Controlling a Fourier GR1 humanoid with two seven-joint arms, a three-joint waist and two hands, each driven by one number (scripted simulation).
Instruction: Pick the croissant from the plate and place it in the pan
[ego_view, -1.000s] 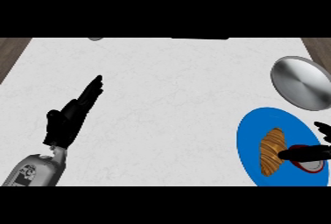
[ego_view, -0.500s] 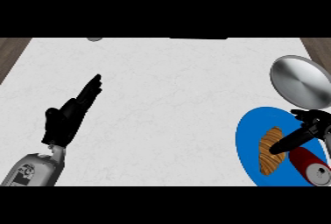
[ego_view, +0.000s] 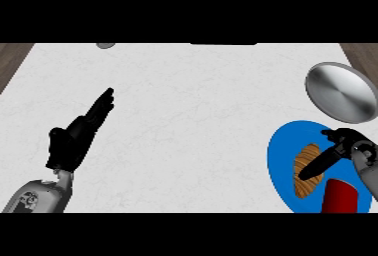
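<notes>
Croissant (ego_view: 306, 170) — partly behind right hand (ego_view: 341, 147)

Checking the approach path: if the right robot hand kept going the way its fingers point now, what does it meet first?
The right robot hand points down-left over the blue plate. The croissant lies right at its fingertips, so that comes first; whether they already touch is unclear.

Left hand (ego_view: 74, 137) rests open at the frame's left, fingers straight; right hand (ego_view: 336, 152) at lower right, fingers extended down-left.
</notes>
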